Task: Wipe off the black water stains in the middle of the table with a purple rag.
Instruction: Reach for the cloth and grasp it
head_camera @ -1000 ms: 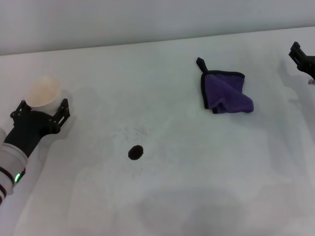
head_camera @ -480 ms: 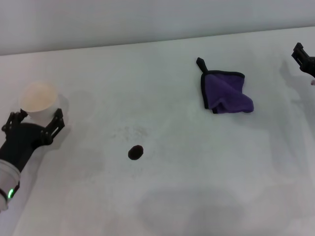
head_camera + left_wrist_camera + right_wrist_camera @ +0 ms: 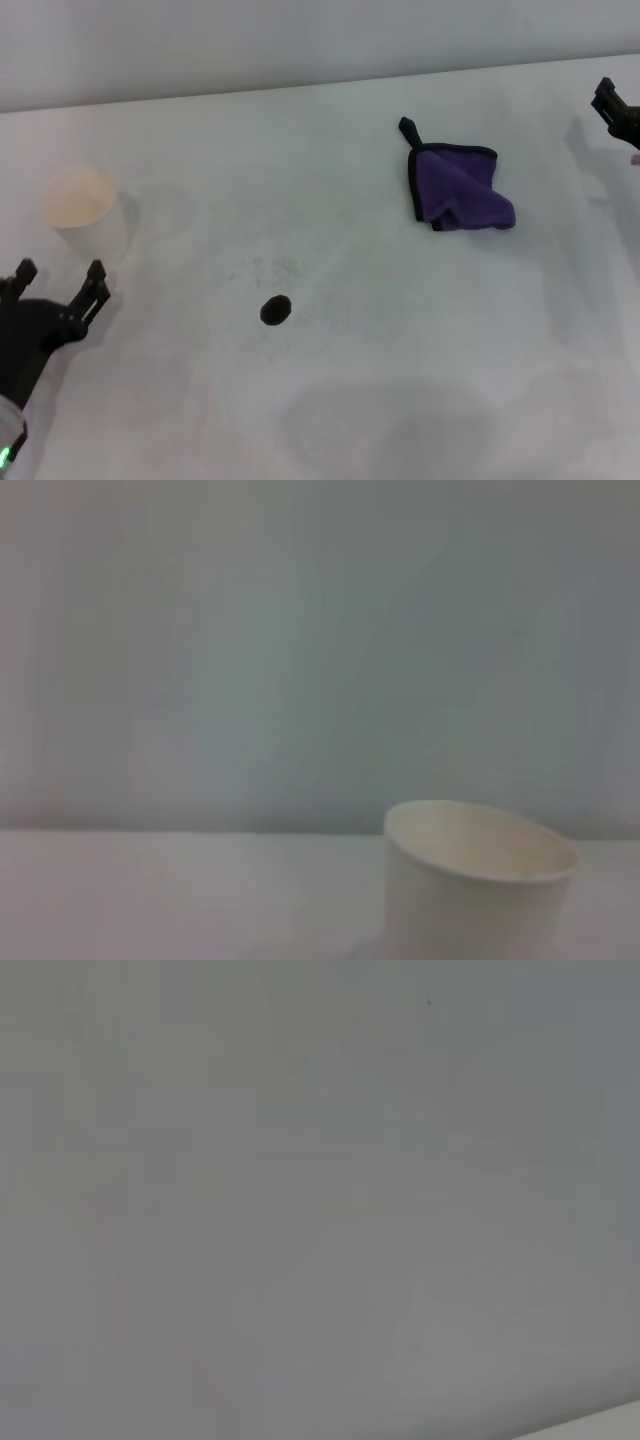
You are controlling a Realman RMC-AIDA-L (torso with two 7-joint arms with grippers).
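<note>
We take the step in hand to be fetching the rag, since nothing has touched it yet. It lies on the far right of the table, well apart from the stain, which sits near the middle.

Our right gripper is only partly in the head view at the right edge, beyond the rag; we cannot tell whether its fingers are apart or together. Our left gripper hangs low at the left edge with its fingers spread and nothing between them, just in front of the cup and not touching it.

To do this well, we judge the right arm the better choice — it is the nearer one. We would come down over the bunched, thicker part of the rag rather than the thin flat edge, so the pinch gathers several layers and the cloth does not slip out on the way to the stain.

The rag is soft purple fabric with black edging and a black loop at its far corner, folded loosely into a rough square with one rumpled lobe. The stain is a small, dark, roundish blot. The tabletop is flat, white and matte, with faint grey speckles; the cup is plain and cream-white — smooth-walled, open-topped.
</note>
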